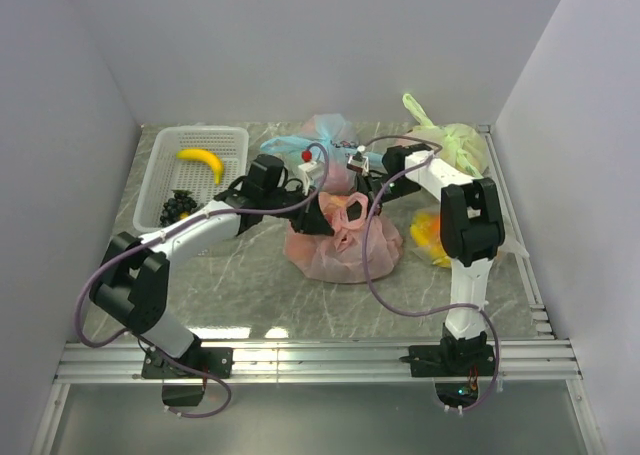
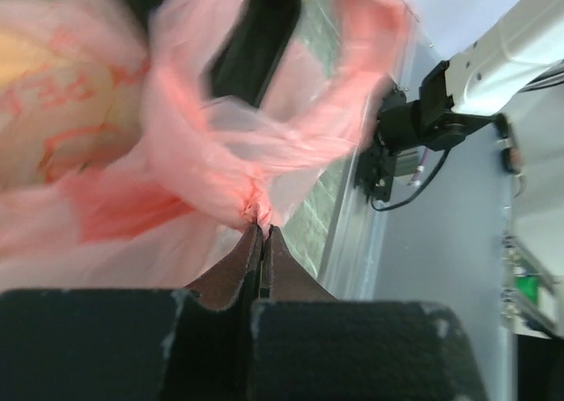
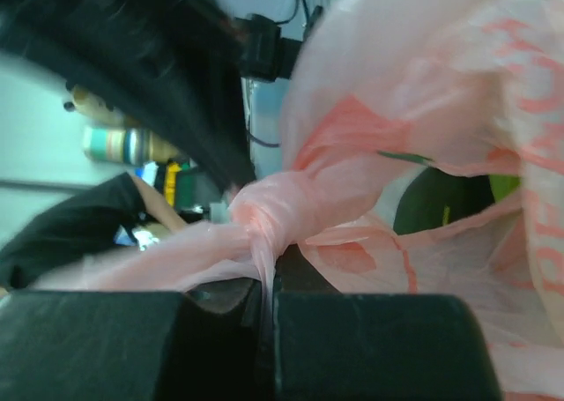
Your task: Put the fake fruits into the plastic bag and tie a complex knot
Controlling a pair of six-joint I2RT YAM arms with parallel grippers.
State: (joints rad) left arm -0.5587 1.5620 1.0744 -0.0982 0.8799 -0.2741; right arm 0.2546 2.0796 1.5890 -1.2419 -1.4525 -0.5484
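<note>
**Left gripper (image 2: 262, 229) and right gripper (image 3: 267, 273) both pinch pink film at the knot**

Each gripper's jaws are closed flat on a thin gather of the plastic bag (image 1: 345, 250), which sits mid-table between the two arms. The left wrist view shows a handle loop (image 2: 176, 110) standing open just past the pinch. The right wrist view shows the knot (image 3: 264, 211), a tight twisted lump just above the fingertips.

The film is thin, soft and slick. It will likely stretch or slide out of a light grip, and a hard sideways pull could tear it, so the bunched, twisted part near the knot looks like the safest hold, not a single flat layer.

A green piece (image 3: 432, 203) shows through the bag wall, so the load seems light. A banana (image 1: 200, 160) and a grape bunch (image 1: 178, 207) lie in the white basket (image 1: 150, 175), well apart from the bag.
</note>
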